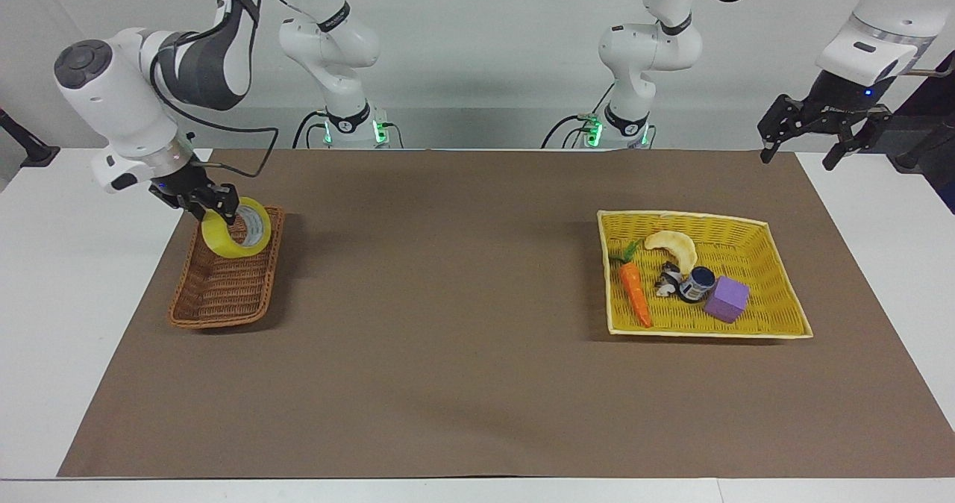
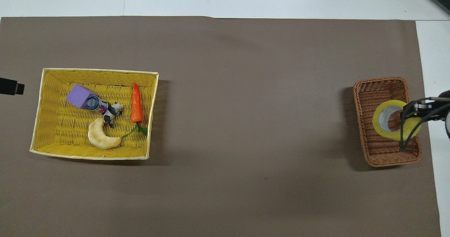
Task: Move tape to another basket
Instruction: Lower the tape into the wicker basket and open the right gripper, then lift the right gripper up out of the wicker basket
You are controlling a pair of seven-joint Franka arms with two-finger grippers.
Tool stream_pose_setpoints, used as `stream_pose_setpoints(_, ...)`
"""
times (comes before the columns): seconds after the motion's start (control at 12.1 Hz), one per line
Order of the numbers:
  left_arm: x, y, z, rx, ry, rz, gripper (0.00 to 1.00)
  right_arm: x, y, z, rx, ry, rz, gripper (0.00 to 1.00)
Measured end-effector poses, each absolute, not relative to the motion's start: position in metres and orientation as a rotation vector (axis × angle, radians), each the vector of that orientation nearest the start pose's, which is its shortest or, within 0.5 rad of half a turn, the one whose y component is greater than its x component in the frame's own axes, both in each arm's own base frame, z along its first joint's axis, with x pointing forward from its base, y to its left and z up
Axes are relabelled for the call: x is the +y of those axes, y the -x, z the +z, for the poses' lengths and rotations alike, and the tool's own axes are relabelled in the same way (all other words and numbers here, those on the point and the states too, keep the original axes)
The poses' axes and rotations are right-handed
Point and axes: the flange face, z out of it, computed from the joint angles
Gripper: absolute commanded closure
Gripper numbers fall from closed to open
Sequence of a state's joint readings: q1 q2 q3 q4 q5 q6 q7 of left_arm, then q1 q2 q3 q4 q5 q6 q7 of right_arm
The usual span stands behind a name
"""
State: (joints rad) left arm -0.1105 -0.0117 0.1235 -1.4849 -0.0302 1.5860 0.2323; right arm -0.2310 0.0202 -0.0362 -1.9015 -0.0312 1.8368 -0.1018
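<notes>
- Jaws on the right arm, what state?
- Clamped on the tape (image 1: 236, 228), pinching its wall, roll tilted with the hole largely up. It's held above the basket (image 1: 224, 294), over about the middle of its length. It's clear of the weave.
- Overhead agrees?
- Yes, tape (image 2: 395, 120) above the basket, overlapping its rim, toward the surface's right-arm edge.
- So the step is release. Tips?
- My call: lower until the roll bears on the bottom, then let go. Tilted, it could roll, but the narrow sloping sides should catch it. Lift straight up so a finger through the core doesn't drag it out.
- Left jaws?
- Spread wide, empty, waiting high over the surface's left-arm end, away from the yellow tray (image 1: 701, 333).
</notes>
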Motion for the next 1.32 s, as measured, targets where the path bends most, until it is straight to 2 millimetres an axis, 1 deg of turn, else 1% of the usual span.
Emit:
stream_pose_setpoints(0.08,0.004,-0.550,0.675,0.353,3.135,-0.178,0.00,-0.163,-0.528,0.468,0.258,3.164,0.147,1.00)
stream_pose_setpoints(0.17,0.003,-0.545,0.679,0.359,3.138,-0.163,0.00,-0.169,-0.523,0.451,0.249,3.197,0.151,0.87)
stream_pose_setpoints(0.25,0.003,-0.539,0.682,0.361,3.141,-0.144,0.00,-0.171,-0.519,0.433,0.230,3.221,0.143,0.15)
stream_pose_setpoints(0.33,0.003,-0.535,0.685,0.362,3.143,-0.131,0.00,-0.170,-0.516,0.416,0.218,3.228,0.140,0.00)
stream_pose_setpoints(0.41,0.003,-0.533,0.686,0.363,3.145,-0.118,0.00,-0.169,-0.515,0.404,0.210,3.229,0.149,0.00)
stream_pose_setpoints(0.5,0.003,-0.532,0.685,0.363,3.147,-0.105,0.00,-0.169,-0.516,0.399,0.203,3.232,0.151,0.00)
stream_pose_setpoints(0.58,0.003,-0.532,0.685,0.363,3.147,-0.103,0.00,-0.167,-0.519,0.400,0.195,3.235,0.143,0.00)
stream_pose_setpoints(0.66,0.003,-0.532,0.685,0.364,3.147,-0.103,0.00,-0.163,-0.526,0.408,0.179,3.243,0.113,0.00)
stream_pose_setpoints(0.74,0.002,-0.532,0.685,0.366,3.146,-0.102,0.00,-0.156,-0.538,0.420,0.154,3.253,0.064,0.00)
stream_pose_setpoints(0.83,0.001,-0.532,0.685,0.369,3.146,-0.102,0.00,-0.148,-0.552,0.438,0.137,3.263,0.000,0.00)
stream_pose_setpoints(0.91,0.001,-0.532,0.685,0.371,3.146,-0.102,0.00,-0.141,-0.565,0.458,0.147,3.269,-0.077,0.00)
stream_pose_setpoints(0.99,0.001,-0.532,0.685,0.370,3.146,-0.102,0.00,-0.137,-0.574,0.478,0.177,3.271,-0.146,0.00)
stream_pose_setpoints(1.16,0.001,-0.532,0.685,0.370,3.146,-0.102,0.00,-0.128,-0.584,0.508,0.210,3.257,-0.223,0.00)
stream_pose_setpoints(1.24,0.001,-0.532,0.685,0.370,3.146,-0.102,0.00,-0.118,-0.588,0.525,0.207,3.251,-0.221,0.00)
stream_pose_setpoints(1.32,0.001,-0.532,0.685,0.370,3.146,-0.102,0.00,-0.106,-0.589,0.546,0.200,3.250,-0.193,0.00)
